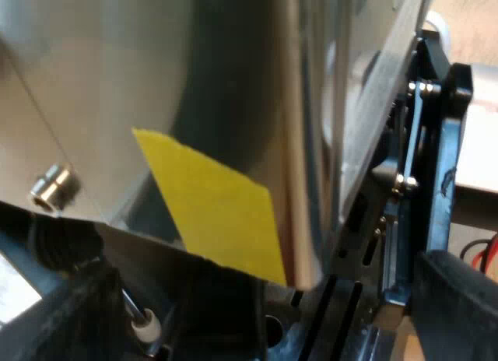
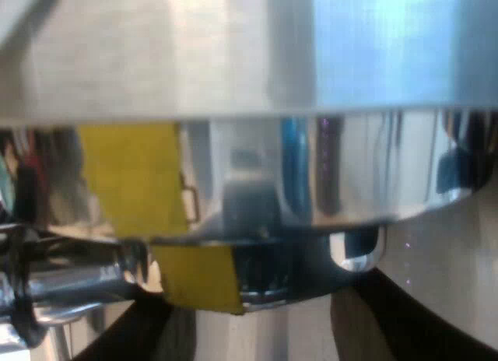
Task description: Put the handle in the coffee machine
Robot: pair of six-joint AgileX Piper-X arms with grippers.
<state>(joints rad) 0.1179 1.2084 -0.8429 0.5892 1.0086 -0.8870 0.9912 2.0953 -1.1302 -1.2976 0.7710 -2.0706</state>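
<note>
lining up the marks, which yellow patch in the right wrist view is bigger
The larger yellow patch is the one on the shiny ring; the smaller yellow patch sits just below it, on the lower metal part.

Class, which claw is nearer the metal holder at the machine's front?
Right, it seems. The right claw sits just under the metal holder at the chrome head; the left claw is at the machine's taped steel panel.

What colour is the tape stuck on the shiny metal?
Yellow. The tape shows best in the left wrist view.
</note>
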